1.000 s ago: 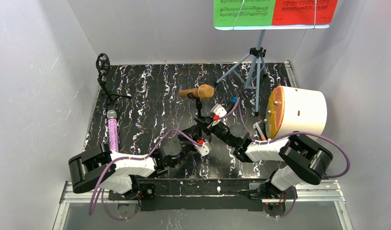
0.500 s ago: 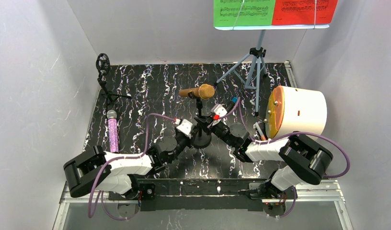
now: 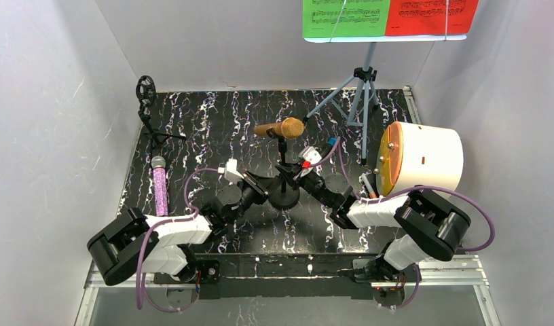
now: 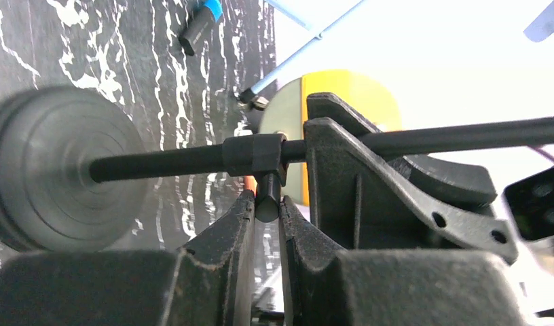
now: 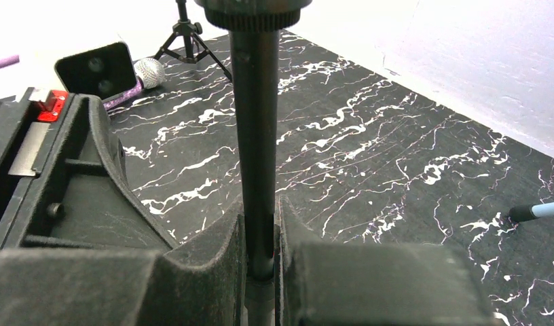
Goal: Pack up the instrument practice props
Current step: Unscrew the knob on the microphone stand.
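Note:
The gold microphone [image 3: 280,128] sits on top of a thin black mic mount [image 3: 285,195] with a round base, mid-table. My left gripper [image 3: 269,184] comes at its pole from the left and is shut on a small side knob [image 4: 267,202] of the pole [image 4: 159,163]. My right gripper [image 5: 261,239] is shut on the same pole [image 5: 255,136] from the right. The purple glitter microphone [image 3: 159,187] lies flat at the left. A second black mount [image 3: 149,109] stands back left. The pale blue music rack [image 3: 361,92] holds the green [image 3: 344,17] and red [image 3: 430,16] score sheets.
A white drum-shaped container [image 3: 423,157] with an orange lid lies on its side at the right, next to my right arm. A dark-tipped leg [image 3: 332,142] of the rack reaches toward the mount. White walls enclose the marbled black table [image 3: 213,129].
My left arm turned its wrist well round, and its jaws closed on the pole's knob. The right gripper kept its hold.

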`<state>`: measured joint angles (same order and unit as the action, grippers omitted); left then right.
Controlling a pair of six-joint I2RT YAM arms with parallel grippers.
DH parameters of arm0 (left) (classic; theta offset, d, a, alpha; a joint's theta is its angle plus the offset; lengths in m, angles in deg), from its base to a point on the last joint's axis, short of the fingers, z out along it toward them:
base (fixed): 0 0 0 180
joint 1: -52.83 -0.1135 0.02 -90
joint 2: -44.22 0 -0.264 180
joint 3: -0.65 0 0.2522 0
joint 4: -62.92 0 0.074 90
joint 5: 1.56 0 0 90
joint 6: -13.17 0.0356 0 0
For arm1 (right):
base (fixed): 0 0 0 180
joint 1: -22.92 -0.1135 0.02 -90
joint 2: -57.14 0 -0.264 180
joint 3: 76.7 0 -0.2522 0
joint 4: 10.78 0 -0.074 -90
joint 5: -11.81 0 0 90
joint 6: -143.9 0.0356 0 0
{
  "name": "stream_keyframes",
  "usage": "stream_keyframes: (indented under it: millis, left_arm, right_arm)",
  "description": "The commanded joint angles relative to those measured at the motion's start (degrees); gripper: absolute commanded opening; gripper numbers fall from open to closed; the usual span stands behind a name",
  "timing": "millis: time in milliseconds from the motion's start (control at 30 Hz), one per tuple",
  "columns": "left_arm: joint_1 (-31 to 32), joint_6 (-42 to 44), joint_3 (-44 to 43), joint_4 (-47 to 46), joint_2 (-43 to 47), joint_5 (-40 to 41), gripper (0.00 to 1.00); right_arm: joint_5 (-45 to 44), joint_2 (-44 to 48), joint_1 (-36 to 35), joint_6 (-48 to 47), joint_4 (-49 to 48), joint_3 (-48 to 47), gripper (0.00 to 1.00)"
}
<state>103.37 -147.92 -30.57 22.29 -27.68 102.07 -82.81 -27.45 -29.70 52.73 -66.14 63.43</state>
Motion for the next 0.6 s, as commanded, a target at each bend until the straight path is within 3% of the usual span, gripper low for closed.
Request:
stream_keyframes:
  millis: [0,67,333,467,567]
  left_arm:
    - [-0.6,-20.5,0.3,-6.2,2.2,1.8,0.00]
    - [-0.6,-21.3,0.8,-6.3,2.8,2.1,0.02]
    - [-1.1,-8.5,3.4,-5.3,6.7,2.6,0.31]
    - [-1.3,1.9,3.6,-1.3,9.6,0.8,0.52]
    - [-1.4,13.1,2.2,5.0,12.6,-0.7,0.56]
  right_arm:
    - [1.8,-0.5,-0.8,0.7,-0.1,-1.3,0.01]
    - [1.8,-0.6,-0.8,0.7,-0.1,-1.3,0.01]
    - [1.7,-0.6,-0.8,0.7,-0.2,-1.3,0.01]
    - [2.1,-0.6,-0.8,0.7,-0.2,-1.3,0.01]
    - [1.7,-0.5,-0.8,0.7,-0.2,-1.2,0.01]
